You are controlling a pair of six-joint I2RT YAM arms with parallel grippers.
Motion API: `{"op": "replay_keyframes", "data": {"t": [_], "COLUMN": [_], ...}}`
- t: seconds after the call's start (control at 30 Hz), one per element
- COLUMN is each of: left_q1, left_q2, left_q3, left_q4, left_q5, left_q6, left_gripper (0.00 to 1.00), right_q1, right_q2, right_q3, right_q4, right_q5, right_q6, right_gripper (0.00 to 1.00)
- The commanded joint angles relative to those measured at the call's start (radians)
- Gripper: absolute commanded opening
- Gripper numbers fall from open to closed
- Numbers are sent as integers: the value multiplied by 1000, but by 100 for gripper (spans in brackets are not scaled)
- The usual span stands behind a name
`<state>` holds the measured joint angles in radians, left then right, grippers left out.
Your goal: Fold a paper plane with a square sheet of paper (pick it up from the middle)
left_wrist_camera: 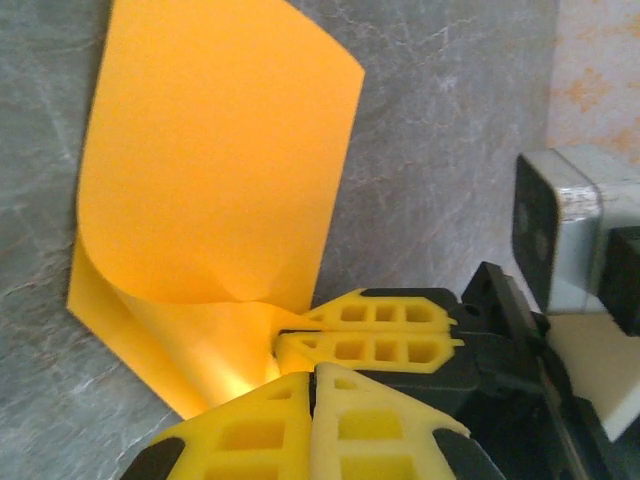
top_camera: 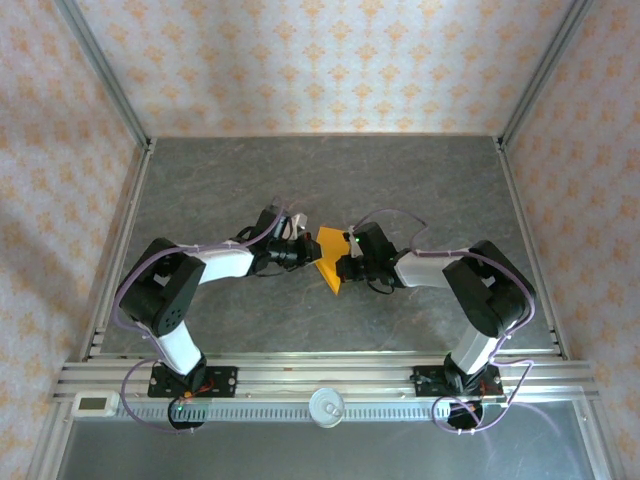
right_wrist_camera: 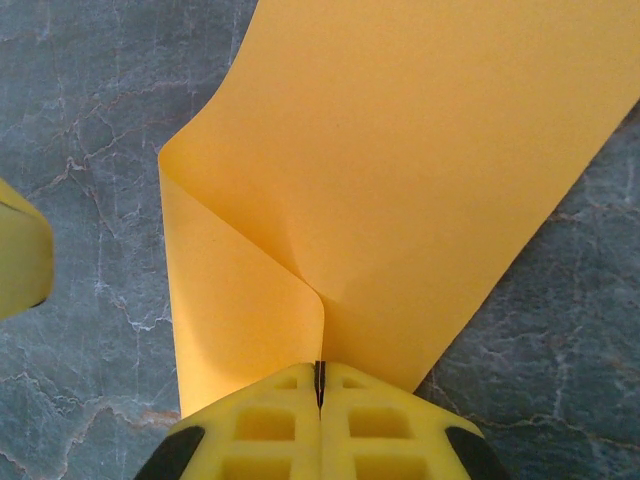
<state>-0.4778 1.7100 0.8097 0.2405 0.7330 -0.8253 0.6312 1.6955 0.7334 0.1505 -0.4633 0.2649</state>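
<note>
Yellow fingertips (right_wrist_camera: 270,425) of the right pincer (right_wrist_camera: 320,372) press tight together on a folded corner of the square sheet of paper (right_wrist_camera: 430,170), which fans out ahead of them over the grey marbled table (right_wrist_camera: 80,100). One flap of the orange sheet is doubled back to the left of that pincer's tips, its edge running up and away from the grip. Further to the left, with bare table between it and the paper, sits a yellow finger (right_wrist_camera: 18,250) of the left pincer.

From the left wrist, the left pincer (left_wrist_camera: 313,375) is closed with nothing visibly caught between its tips. The sheet's near corner lies just to its left, and the right pincer (left_wrist_camera: 285,335) is clamped on the paper just ahead of it. The upper layer there curls over in a soft roll rather than lying flat.

From overhead, both arms reach inward. The left pincer (top_camera: 303,252) and right pincer (top_camera: 343,268) face each other with the sheet (top_camera: 330,260) between them.
</note>
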Motion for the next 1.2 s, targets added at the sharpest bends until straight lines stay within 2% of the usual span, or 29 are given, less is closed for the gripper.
{"op": "replay_keyframes", "data": {"t": [0.0,0.33,0.6,0.77,0.97,1.17], "left_q1": [-1,-24,-27,-28,-28,-43], "left_q2": [-20,65,107,122,88,35], "left_q3": [-4,28,17,9,48,79], "left_q4": [91,68,-9,-84,-136,-119], "left_q5": [45,66,-5,-93,-120,-69], "left_q6": [-44,-29,17,57,81,80], "left_gripper": [5,5,4,4,4,8], "right_q1": [-8,-8,-8,-8,-8,-8], "right_q2": [32,30,33,39,35,33], "right_q3": [-9,-12,-11,-9,-11,-12], "right_q4": [-46,-51,-52,-52,-52,-57], "right_q5": [39,43,42,40,44,45], "right_q6": [-5,-7,-8,-10,-7,-6], "right_gripper": [0,0,0,0,0,0]}}
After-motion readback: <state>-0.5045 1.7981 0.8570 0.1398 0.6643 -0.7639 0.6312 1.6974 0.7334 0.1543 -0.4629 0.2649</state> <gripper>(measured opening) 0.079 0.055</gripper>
